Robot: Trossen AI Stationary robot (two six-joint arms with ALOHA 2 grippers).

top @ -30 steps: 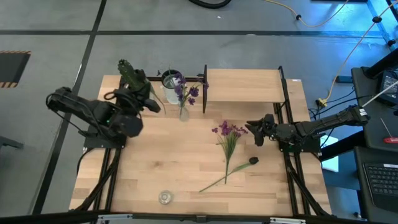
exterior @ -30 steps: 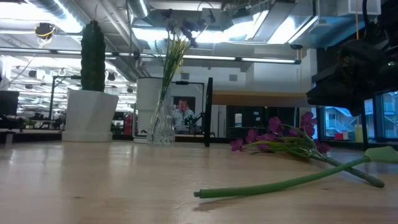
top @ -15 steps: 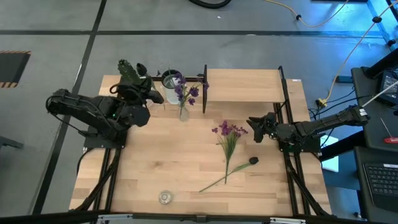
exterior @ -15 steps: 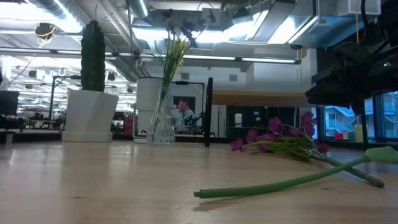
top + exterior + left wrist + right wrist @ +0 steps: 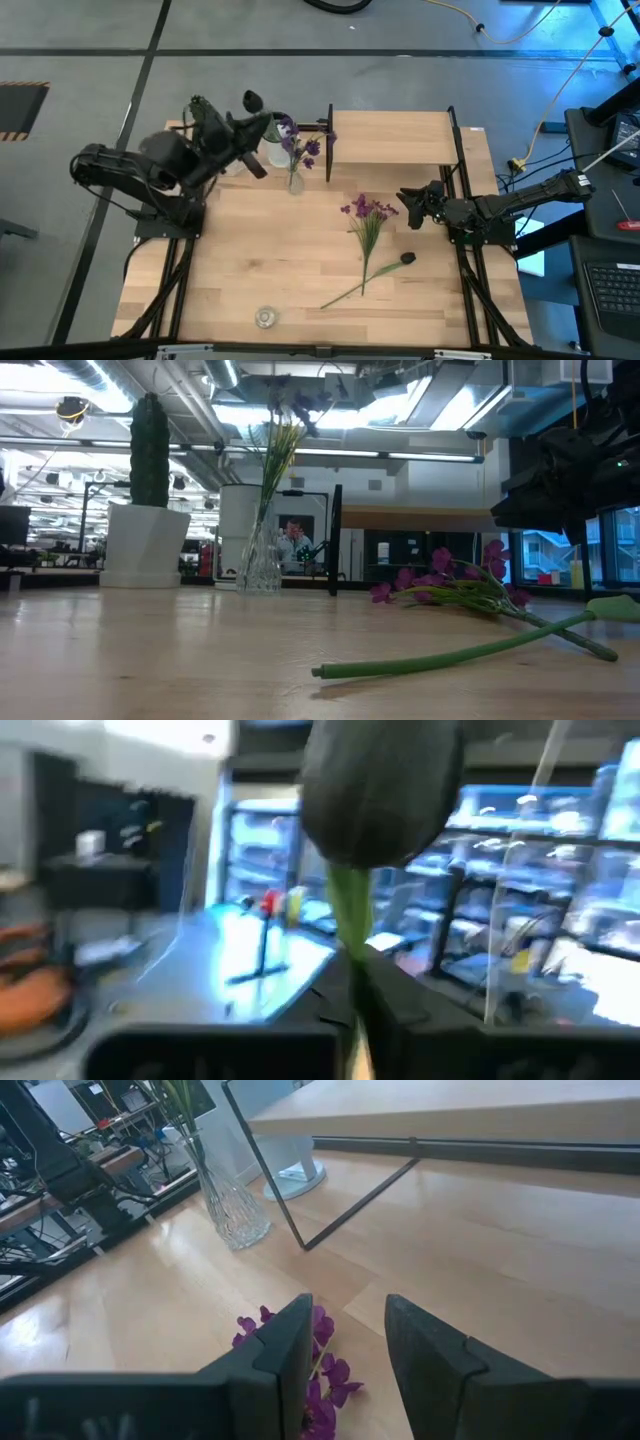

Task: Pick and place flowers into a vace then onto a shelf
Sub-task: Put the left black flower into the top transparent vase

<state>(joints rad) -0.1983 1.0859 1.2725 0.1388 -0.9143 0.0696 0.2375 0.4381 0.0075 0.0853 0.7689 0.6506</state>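
Two bunches of flowers are in view, and only one is already in the vase. The darker violet bunch (image 5: 299, 148) stands upright in a clear glass vase (image 5: 295, 181) near the table's far edge, just beside the near-left post of the shelf (image 5: 395, 136). The pinker bunch (image 5: 367, 213) lies flat on the table (image 5: 250, 270), right of centre. Its blooms point toward the shelf and its long stems run back toward the table's near edge. A separate thick green stem (image 5: 362, 280) lies crossing under those stems, with a dark bud at its right end.

The right gripper (image 5: 411, 213) hovers low, just beside the pinker blooms on their right side. Its fingers (image 5: 285, 1355) are spread apart and hold nothing; in the right wrist view the blooms sit directly below and between them. This arm is plainly the nearer one. Since the stems run across its reach, a grasp across the stems just below the blooms looks most natural.

The left gripper (image 5: 248, 137) is raised near the table's far-left corner, beside a green cactus (image 5: 206, 117), gripping a green stem topped by a dark bud (image 5: 380, 785).
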